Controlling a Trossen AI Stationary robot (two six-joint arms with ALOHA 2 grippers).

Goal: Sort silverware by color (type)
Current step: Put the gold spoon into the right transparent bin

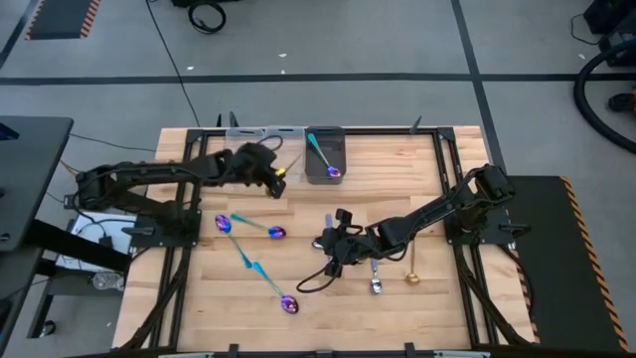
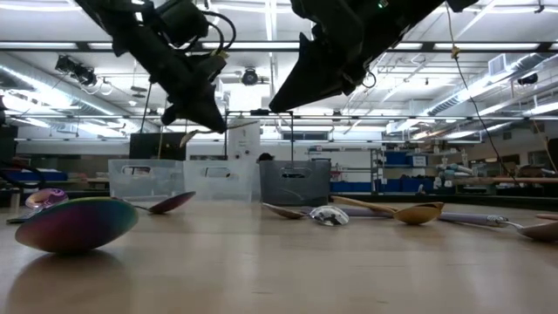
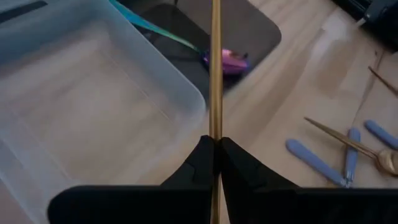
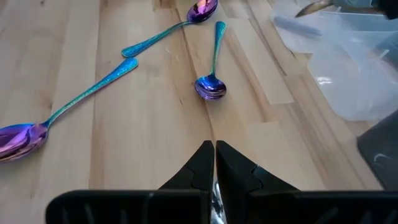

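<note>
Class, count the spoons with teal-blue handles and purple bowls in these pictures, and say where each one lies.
4. One teal-handled spoon lies in the dark bin. Three lie on the table's left half: two near the left arm, one nearer the front edge. Others may be hidden under the arms.

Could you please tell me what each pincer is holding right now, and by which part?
The left pincer is shut on a gold spoon, gripped on its handle. The right pincer is shut on nothing.
</note>
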